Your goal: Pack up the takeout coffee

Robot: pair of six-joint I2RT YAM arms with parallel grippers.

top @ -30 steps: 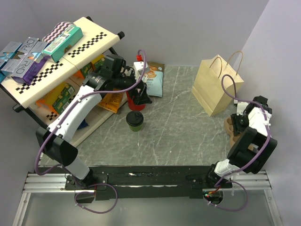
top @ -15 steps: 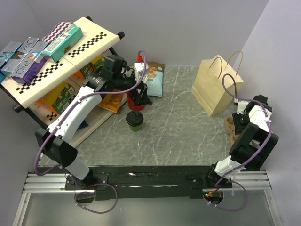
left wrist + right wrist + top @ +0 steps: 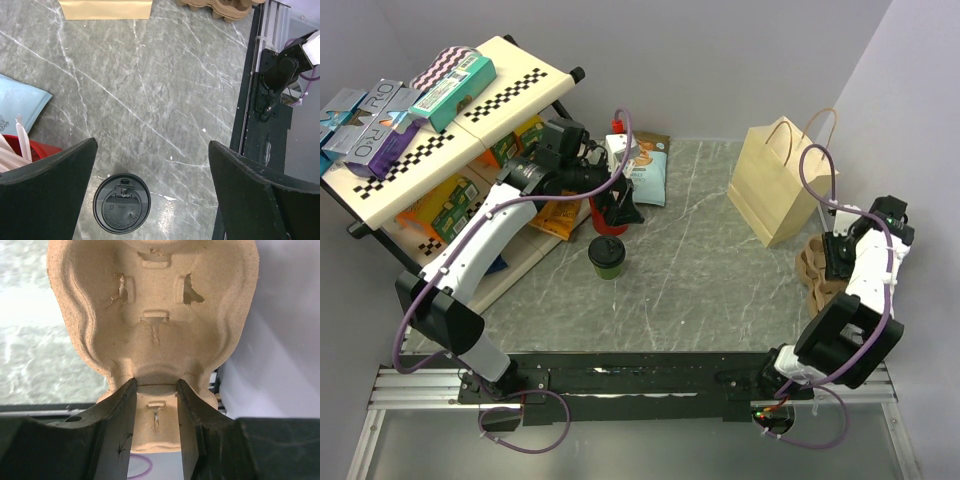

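Right end effector (image 3: 156,386) tight on a brown pulp cup carrier (image 3: 155,305).

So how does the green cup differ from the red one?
The green cup wears a black lid; the red cup is open, with white stirrers inside. The green cup stands in plain view; the red cup is partly hidden by the left tool. Both stand upright on the table.

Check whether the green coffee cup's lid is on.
On. The black lid covers the whole mouth of the green cup, seen from directly above in the left wrist view; the cup stands upright.
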